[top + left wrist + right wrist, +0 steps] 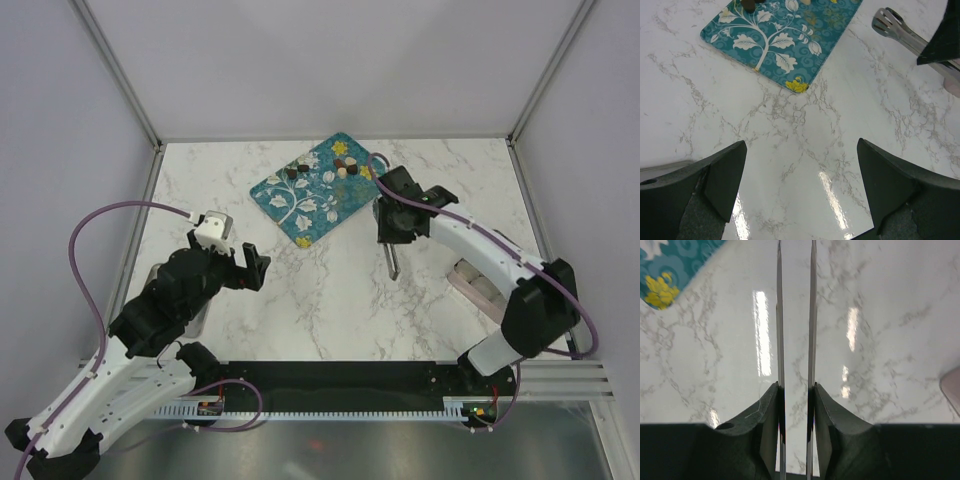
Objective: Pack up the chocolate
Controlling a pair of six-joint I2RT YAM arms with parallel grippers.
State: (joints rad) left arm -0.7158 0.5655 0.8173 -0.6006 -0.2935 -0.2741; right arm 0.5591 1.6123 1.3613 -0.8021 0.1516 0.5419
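Left claw (801,144) hangs spread and empty above the near-left part of the marble-patterned table (330,300), whose surface is glossy and smooth. On the near right, a pale pink container (470,283) sits mostly hidden under the right arm, so its shape is hard to read.

Further in, the right claw (795,390) is pressed together on a pair of thin metal tongs (393,255). The two flat blades stand almost parallel with a narrow slit between them. The tongs' long axis runs near to far, and the tips point toward the far edge, low over bare table.

Beyond and to the left lies a flat teal tray (300,215) painted with white leaves and yellow flowers, its long axis running from near left to far right. The chocolate (345,170) sits on the far half of the tray as small rounded pieces, dark brown, light brown and cream, in a loose scatter.

The pieces therefore lie far and left of the right claw, on the same side as the tong tips. My judgement is that the tongs need only move over toward the far left to reach the pieces. The right arm reaches slightly further in than the left.
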